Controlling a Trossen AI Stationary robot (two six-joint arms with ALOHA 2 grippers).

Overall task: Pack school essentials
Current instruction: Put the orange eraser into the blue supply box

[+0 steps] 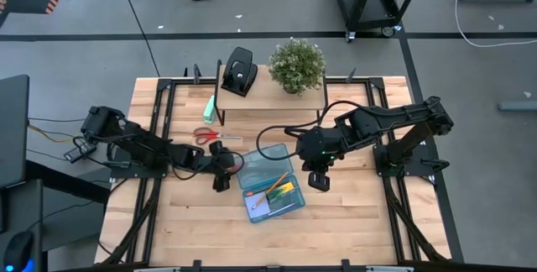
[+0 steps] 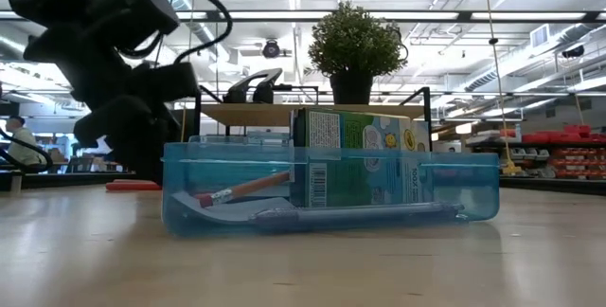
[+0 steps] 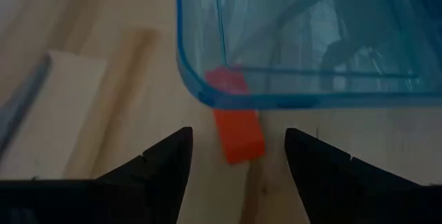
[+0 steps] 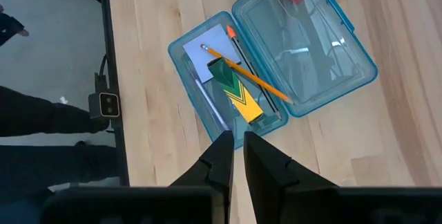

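An open clear blue pencil box [image 1: 270,184] lies mid-table. Its tray holds a yellow-green crayon box [image 4: 238,92], an orange pencil [image 4: 245,75] and a pale blue note pad [image 4: 207,48]; its lid [image 4: 304,44] lies open beside it. A small orange piece [image 3: 238,131] lies flat on the table, its far end under the lid's corner. My left gripper [image 3: 238,144] is low at that corner, open, one finger on either side of the piece without touching it. My right gripper [image 4: 238,144] hangs shut to the right of the box. Red-handled scissors [image 1: 210,135] lie on the table behind my left arm.
A raised wooden shelf at the back carries a black hole punch [image 1: 239,70] and a potted plant [image 1: 296,64]. A mint-green block [image 1: 208,108] lies at the shelf's left end. Bare wood lies between the box and the table's near edge.
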